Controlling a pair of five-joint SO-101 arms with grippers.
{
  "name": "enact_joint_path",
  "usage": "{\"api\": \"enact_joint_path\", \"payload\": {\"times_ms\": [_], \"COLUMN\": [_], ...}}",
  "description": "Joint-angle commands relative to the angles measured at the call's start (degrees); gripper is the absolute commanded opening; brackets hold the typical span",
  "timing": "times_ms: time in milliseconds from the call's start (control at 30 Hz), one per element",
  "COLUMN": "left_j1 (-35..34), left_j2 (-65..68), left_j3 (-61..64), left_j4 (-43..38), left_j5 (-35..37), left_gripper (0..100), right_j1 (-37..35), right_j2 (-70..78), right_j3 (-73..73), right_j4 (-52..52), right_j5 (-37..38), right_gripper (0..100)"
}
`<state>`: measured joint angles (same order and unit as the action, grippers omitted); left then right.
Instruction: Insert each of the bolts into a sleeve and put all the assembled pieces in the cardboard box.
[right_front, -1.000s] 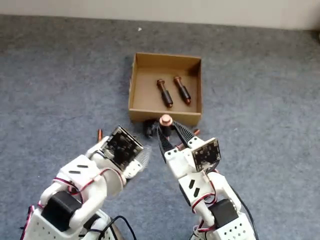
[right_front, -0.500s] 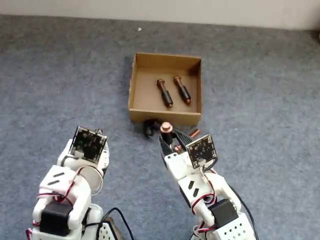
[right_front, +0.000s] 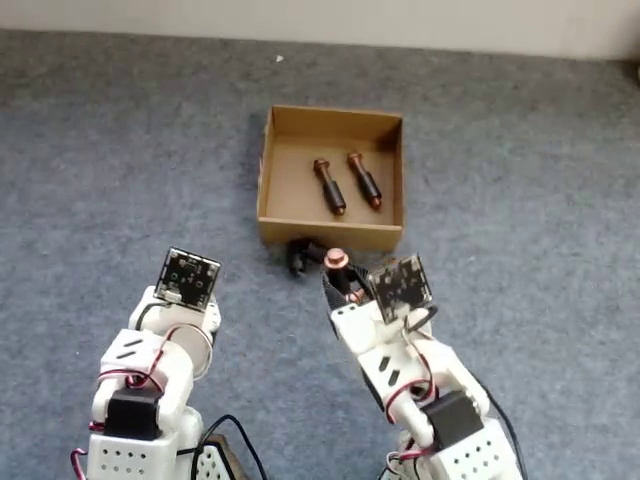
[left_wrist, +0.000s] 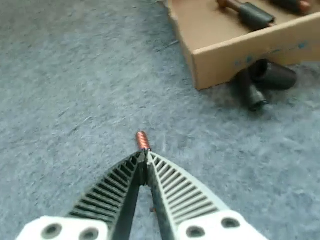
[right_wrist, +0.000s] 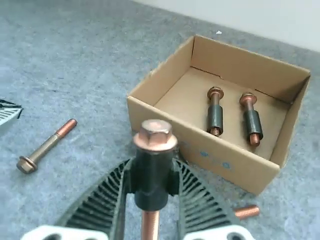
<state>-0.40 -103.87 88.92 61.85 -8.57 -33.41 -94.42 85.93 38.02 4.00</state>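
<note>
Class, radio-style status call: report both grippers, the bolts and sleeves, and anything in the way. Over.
Left gripper shut, empty, loose bolt at its tips. Right gripper shut on sleeved bolt, short of cardboard box. Two loose sleeves lie at box front.

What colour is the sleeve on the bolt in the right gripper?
Black sleeve, copper-coloured bolt through it; clearest in the right wrist view.

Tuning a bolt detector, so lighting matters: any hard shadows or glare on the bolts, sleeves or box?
High view: even, diffuse light, no glare on the cardboard box. Right wrist view: only a mild sheen on the head of the sleeved bolt in the right tool. Left wrist view: the loose sleeves cast soft-edged shadows on the carpet.
</note>
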Motion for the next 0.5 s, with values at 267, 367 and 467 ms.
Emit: {"api": "enact_joint_path", "payload": {"times_ms": [267, 367, 467], "left_j1": [-4.18, -4.26, -4.26], "left_j2": [-0.4, -0.4, -0.4], "left_j3": [1.71, 1.8, 1.8], "left_j4": [-5.8, -5.8, -5.8], "left_j5": [-0.7, -0.7, -0.7], "left_gripper": [1, 1, 1], "right_j1": [11.12, 11.91, 12.0], "right_j2": [52.0, 63.87, 75.03], "right_j3": [-30.11, -35.56, -40.92], "right_j4": [-30.2, -37.41, -41.27], "right_j5": [0.35, 0.44, 0.44], "right_gripper": [0.4, 0.4, 0.4]}}
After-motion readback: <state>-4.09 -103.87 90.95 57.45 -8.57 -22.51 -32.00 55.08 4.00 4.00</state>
